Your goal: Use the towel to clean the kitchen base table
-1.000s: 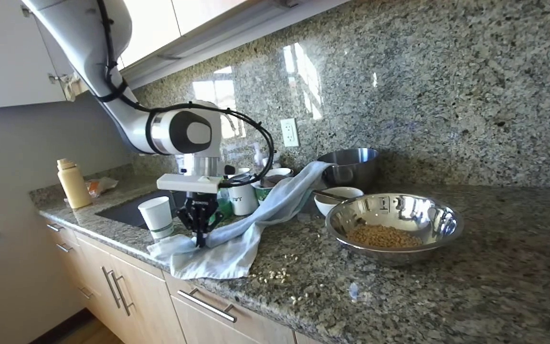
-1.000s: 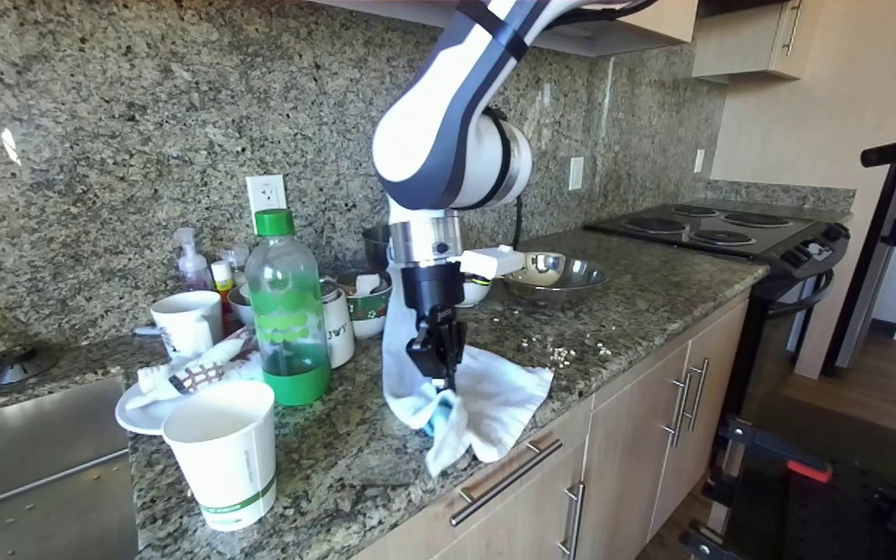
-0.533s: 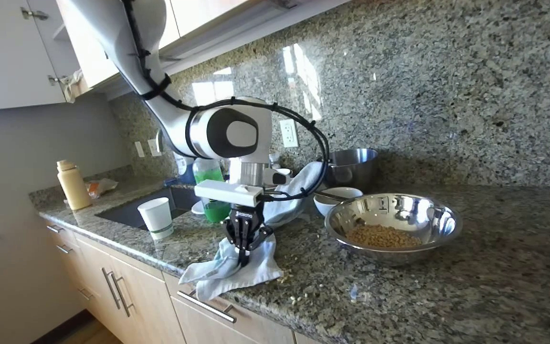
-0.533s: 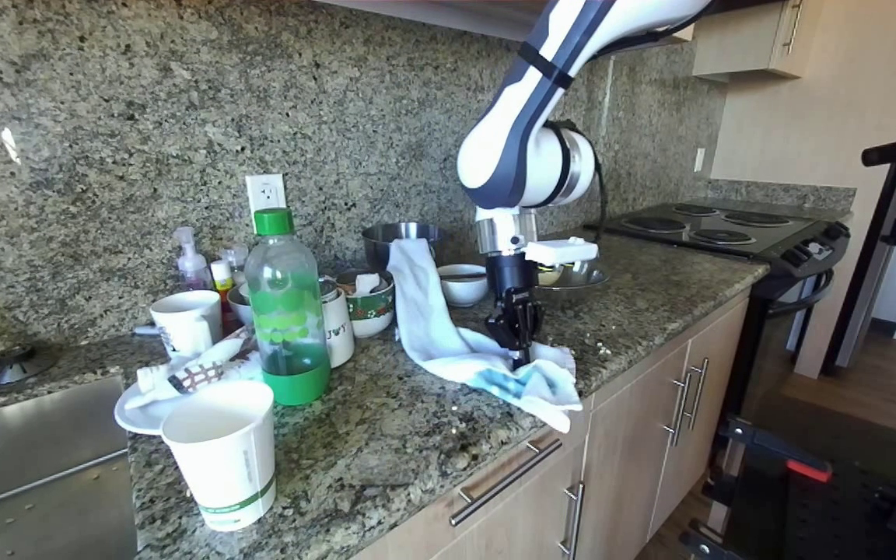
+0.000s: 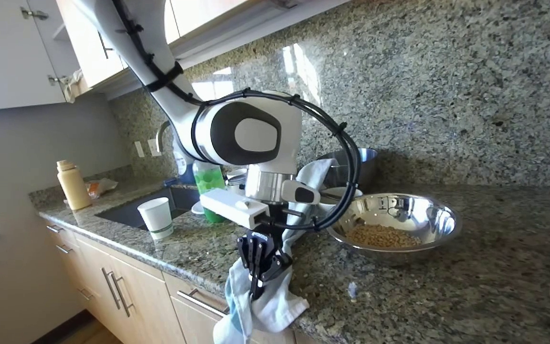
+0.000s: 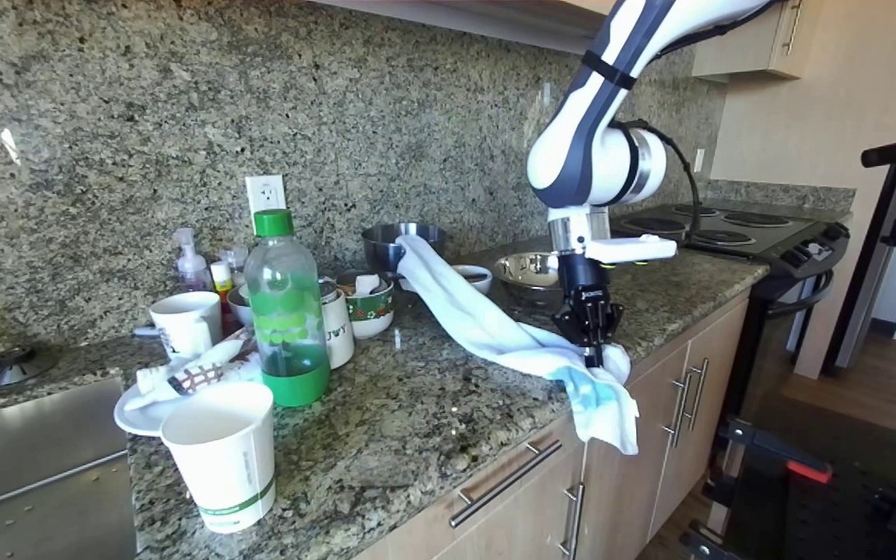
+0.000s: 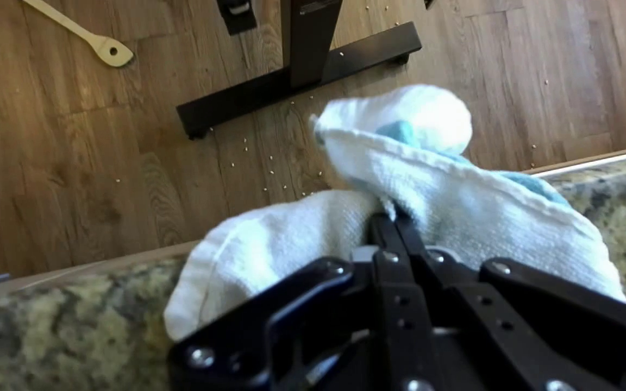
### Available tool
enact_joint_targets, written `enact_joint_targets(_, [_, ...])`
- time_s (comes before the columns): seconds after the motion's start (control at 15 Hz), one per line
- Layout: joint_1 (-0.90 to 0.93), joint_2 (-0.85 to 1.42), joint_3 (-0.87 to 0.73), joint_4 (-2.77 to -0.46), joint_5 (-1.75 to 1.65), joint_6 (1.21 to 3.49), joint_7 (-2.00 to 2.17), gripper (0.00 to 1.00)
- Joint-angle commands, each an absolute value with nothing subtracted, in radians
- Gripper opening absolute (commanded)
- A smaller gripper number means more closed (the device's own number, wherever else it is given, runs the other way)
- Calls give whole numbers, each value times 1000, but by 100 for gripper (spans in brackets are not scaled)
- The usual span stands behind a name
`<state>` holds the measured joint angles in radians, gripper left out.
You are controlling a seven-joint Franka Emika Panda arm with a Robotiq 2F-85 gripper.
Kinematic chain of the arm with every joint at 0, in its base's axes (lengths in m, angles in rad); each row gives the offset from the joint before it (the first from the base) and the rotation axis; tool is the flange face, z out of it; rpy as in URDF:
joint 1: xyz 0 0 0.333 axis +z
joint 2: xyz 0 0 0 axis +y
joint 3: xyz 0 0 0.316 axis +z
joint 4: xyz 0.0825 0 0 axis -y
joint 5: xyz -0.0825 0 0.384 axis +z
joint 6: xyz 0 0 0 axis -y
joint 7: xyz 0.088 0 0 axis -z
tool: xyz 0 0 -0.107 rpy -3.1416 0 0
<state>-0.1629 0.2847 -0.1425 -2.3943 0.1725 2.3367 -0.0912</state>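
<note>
The white towel with pale blue patches is bunched at my gripper, which is shut on it at the counter's front edge. In both exterior views, including where my gripper shows from the far side, the towel's free corner hangs down past the edge. The rest of the towel stretches back to the steel bowl by the backsplash. In the wrist view the finger pads press together with cloth between and around them. The granite counter has a few crumbs on it.
A metal bowl of grain, a dark steel bowl and a white bowl stand behind. A green bottle, paper cup and mugs stand near the sink. Below the edge are drawer handles and a floor with scattered grains.
My gripper has moved along the counter toward the stove and to the front edge, dragging the towel. The towel's corner now hangs over the edge. Grains seen on the counter there no longer show.
</note>
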Motion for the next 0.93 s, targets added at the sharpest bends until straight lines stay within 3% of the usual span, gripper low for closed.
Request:
enact_joint_targets(0.0, [-176,232,-166,-2487,161,2377,-34,0])
enact_joint_targets(0.33, [-137,188,-130,-2484,156,2375,-27,0])
enact_joint_targets(0.87, [45,108,59,-2336,109,2311,-72,0])
